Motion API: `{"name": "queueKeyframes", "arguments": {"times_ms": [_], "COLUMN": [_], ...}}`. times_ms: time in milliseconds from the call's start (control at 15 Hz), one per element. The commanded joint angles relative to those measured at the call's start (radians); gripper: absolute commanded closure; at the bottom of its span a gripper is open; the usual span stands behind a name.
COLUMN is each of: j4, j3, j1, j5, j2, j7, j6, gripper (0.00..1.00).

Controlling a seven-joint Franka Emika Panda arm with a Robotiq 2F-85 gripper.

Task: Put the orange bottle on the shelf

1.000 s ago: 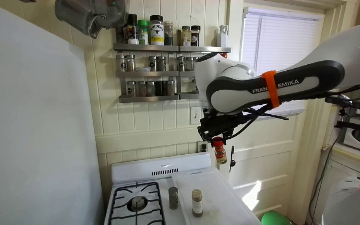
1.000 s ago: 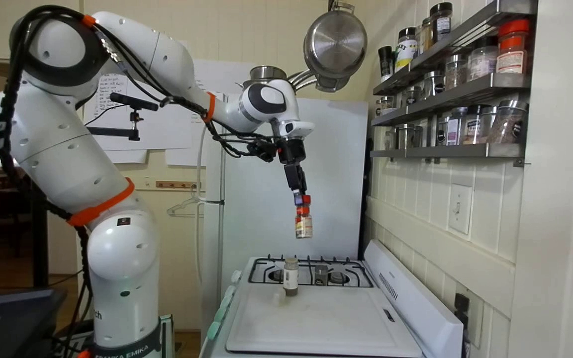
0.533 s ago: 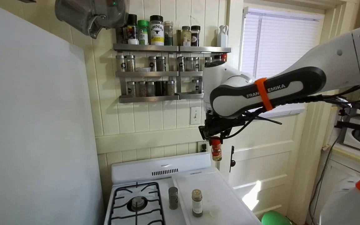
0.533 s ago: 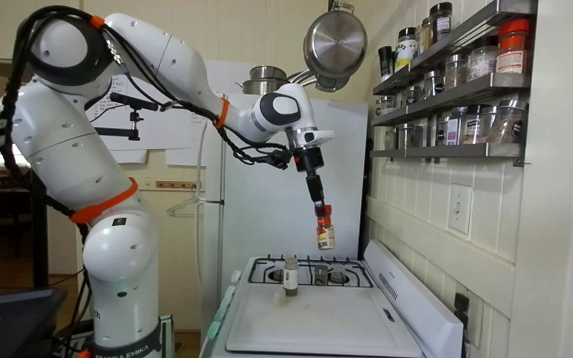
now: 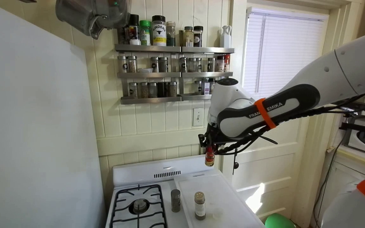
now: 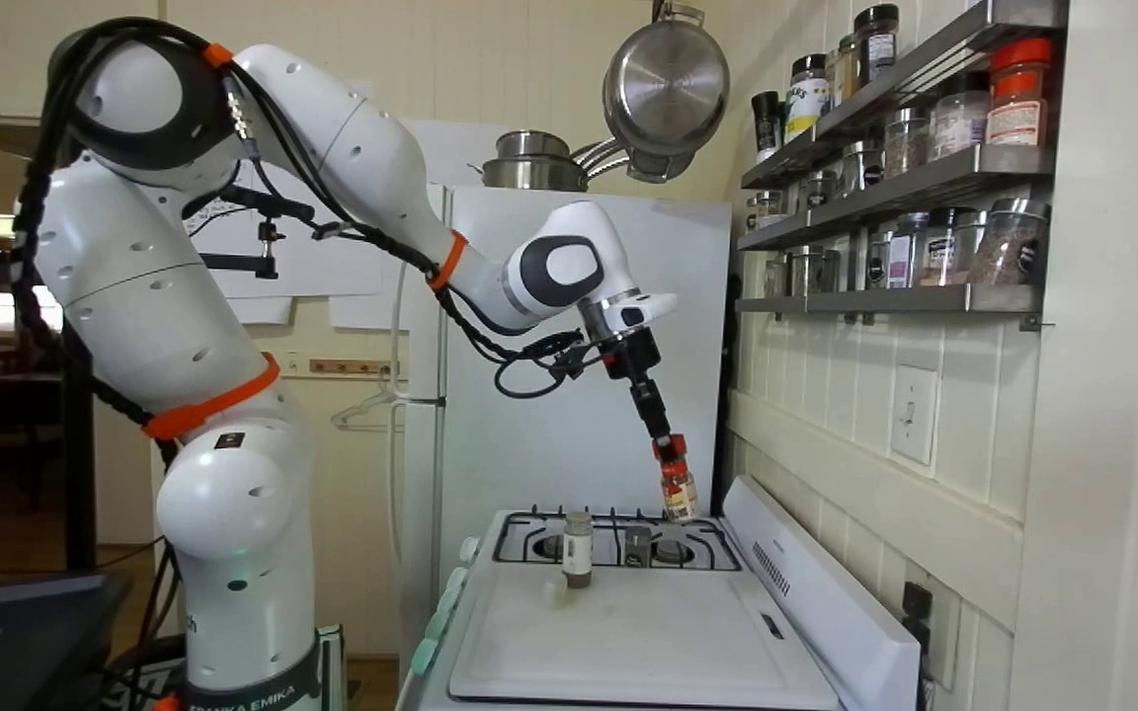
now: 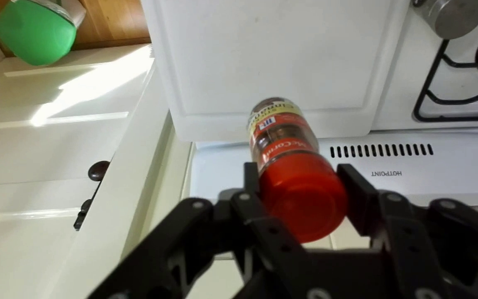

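A white stove cover filled the upper middle of the wrist view. Nearest that camera, the gripper was clamped on the orange bottle at its red cap; only this view rendered the bottle's lettering and the HOTPOINT marking legible. Both exterior views located the bottle in the air, apart from the stove cover and the shelf. In an exterior view, the arm arched over and down; the bottle leaned, base toward the wall. A pale jar stood on the stove cover, a dark jar between that cover and the burner grate. Beyond, the shelf bore jars on three tiers; a window blind showed in an exterior view only.
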State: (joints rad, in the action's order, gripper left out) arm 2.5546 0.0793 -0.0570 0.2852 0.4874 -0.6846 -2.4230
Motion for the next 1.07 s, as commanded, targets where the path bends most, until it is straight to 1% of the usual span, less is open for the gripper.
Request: {"name": "queueKeyframes", "arguments": {"times_ms": [0, 67, 267, 333, 400, 467, 600, 667, 800, 867, 1000], "j4": [0.012, 0.016, 0.011, 0.011, 0.005, 0.002, 0.008, 0.002, -0.008, -0.016, -0.030], "j3": [0.019, 0.016, 0.028, 0.031, 0.018, -0.012, -0.043, -0.068, -0.087, -0.103, -0.112], "j1": [-0.035, -0.041, -0.050, -0.049, -0.050, -0.049, -0.057, -0.051, -0.070, -0.069, -0.073], "j5": [-0.048, -0.054, -0.052, -0.052, -0.068, -0.103, -0.156, -0.198, -0.228, -0.252, -0.272], "j2": [-0.006, -0.013, -0.014, -0.013, -0.030, -0.057, -0.080, -0.097, -0.133, -0.153, -0.196], "j7": [0.042, 0.054, 0.052, 0.052, 0.061, 0.085, 0.109, 0.144, 0.170, 0.199, 0.230], "j6": [-0.038, -0.048, -0.047, -0.047, -0.037, -0.039, -0.063, -0.056, -0.051, -0.051, -0.063], "gripper": [0.75, 0.50, 0.50, 0.75, 0.75, 0.75, 0.75, 0.75, 0.75, 0.75, 0.75]}}
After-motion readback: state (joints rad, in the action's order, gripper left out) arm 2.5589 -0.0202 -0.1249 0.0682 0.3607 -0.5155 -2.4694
